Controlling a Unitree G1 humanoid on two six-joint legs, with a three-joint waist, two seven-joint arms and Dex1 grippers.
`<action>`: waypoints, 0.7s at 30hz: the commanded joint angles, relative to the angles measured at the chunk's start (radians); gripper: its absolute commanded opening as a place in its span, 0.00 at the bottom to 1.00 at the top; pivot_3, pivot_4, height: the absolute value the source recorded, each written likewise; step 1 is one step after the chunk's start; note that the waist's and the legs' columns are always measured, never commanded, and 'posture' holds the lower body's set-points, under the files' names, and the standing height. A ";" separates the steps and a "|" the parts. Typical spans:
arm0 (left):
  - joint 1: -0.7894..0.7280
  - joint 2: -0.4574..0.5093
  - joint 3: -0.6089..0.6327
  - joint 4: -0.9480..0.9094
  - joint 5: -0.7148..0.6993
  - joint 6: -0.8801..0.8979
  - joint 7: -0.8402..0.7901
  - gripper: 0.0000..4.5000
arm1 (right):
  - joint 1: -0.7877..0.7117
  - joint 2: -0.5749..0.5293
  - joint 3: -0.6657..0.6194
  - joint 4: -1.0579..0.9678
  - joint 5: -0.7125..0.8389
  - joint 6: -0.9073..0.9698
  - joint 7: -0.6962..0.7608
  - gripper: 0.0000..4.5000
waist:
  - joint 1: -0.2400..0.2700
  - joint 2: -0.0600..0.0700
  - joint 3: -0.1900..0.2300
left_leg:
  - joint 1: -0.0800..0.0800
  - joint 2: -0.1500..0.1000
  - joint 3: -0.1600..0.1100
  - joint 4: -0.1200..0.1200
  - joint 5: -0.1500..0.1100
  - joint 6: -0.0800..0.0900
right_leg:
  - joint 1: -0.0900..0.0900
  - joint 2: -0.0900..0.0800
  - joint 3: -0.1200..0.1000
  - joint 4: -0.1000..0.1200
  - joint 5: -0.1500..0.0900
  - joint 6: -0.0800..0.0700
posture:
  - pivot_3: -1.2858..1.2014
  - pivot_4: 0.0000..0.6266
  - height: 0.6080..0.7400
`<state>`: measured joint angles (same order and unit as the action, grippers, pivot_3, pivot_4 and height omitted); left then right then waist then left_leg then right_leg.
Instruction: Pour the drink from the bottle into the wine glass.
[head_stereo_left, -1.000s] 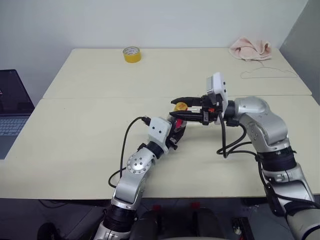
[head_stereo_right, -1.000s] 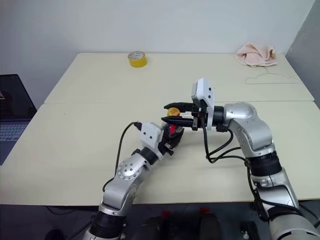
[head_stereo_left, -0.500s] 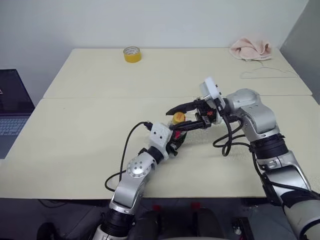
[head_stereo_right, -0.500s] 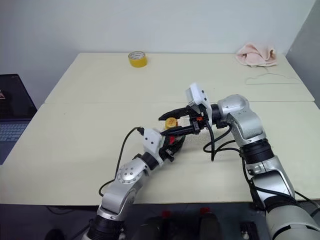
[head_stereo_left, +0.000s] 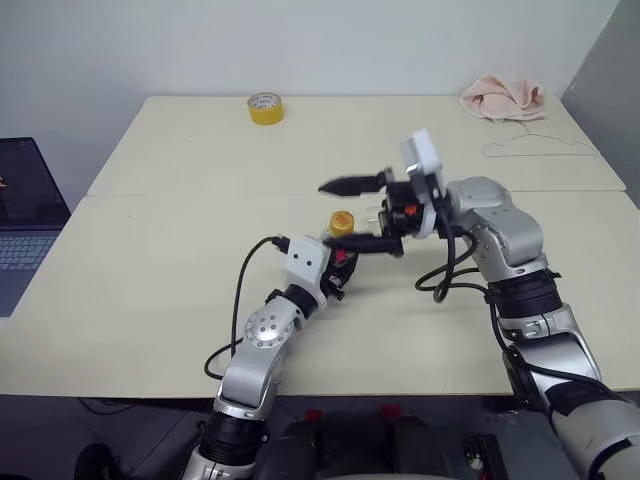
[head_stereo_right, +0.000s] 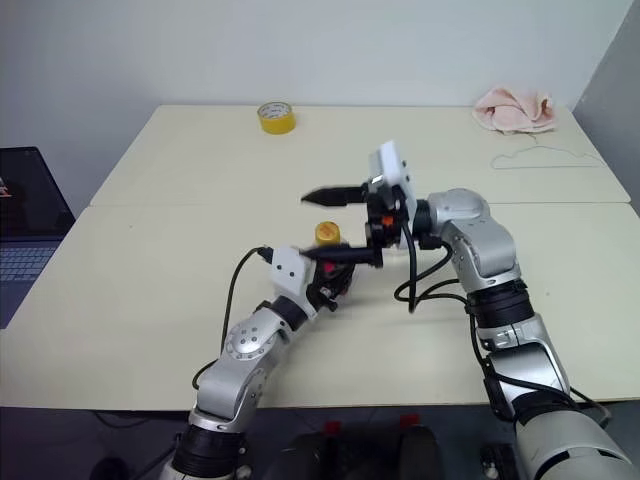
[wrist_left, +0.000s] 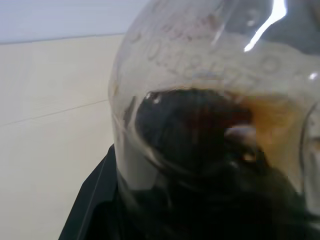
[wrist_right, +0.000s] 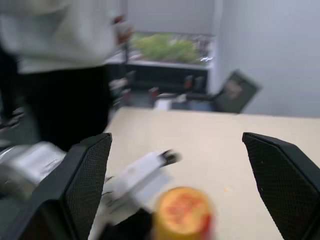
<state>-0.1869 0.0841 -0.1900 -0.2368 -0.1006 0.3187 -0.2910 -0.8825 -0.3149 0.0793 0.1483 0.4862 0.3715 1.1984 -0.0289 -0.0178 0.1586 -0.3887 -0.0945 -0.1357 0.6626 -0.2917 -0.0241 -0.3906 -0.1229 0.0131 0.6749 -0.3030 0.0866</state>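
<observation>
While our left hand (head_stereo_left: 335, 268) holds the bottle (head_stereo_left: 343, 250) upright on the table (head_stereo_left: 150, 280), our right hand (head_stereo_left: 362, 212) is spread wide around the yellow cap (head_stereo_left: 342, 222), not touching it. The drink (wrist_left: 195, 130) sits inside the bottle.

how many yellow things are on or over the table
2. A yellow tape roll lies at the table's far edge, left of centre. The bottle's yellow cap sits mid-table, between the open right gripper's fingers.
</observation>
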 joint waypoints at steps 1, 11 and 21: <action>-0.005 -0.009 0.000 -0.042 -0.007 -0.011 0.006 0.52 | -0.023 0.032 -0.082 -0.094 0.040 0.025 -0.150 0.99 | 0.000 0.000 0.000 | 0.000 0.000 0.000 0.000 0.000 0.000 | 0.000 0.000 0.000 0.000 0.000 0.000 | 0.52 0.24 1.00; 0.035 -0.016 0.006 -0.074 -0.008 -0.001 0.028 0.52 | 0.187 0.020 0.004 -0.539 -0.076 0.324 -0.615 0.99 | 0.000 0.000 0.000 | -0.006 0.000 0.001 0.001 0.000 0.000 | -0.008 0.000 0.001 0.004 0.000 0.000 | 0.52 0.24 1.00; 0.032 -0.024 0.001 -0.067 -0.009 -0.003 0.029 0.52 | 0.221 0.071 0.101 -0.653 -0.104 0.471 -0.770 0.99 | -0.002 0.001 -0.001 | -0.011 -0.001 0.002 0.003 0.000 0.000 | -0.014 0.000 0.002 0.006 0.000 0.000 | 0.52 0.24 1.00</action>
<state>-0.1423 0.0708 -0.1880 -0.2446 -0.1004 0.3363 -0.2641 -0.6409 -0.2503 0.1822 -0.4824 0.3903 0.8419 0.4468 -0.0311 -0.0172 0.1581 -0.3999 -0.0952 -0.1341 0.6654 -0.2914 -0.0243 -0.4047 -0.1227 0.0153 0.6808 -0.3027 0.0862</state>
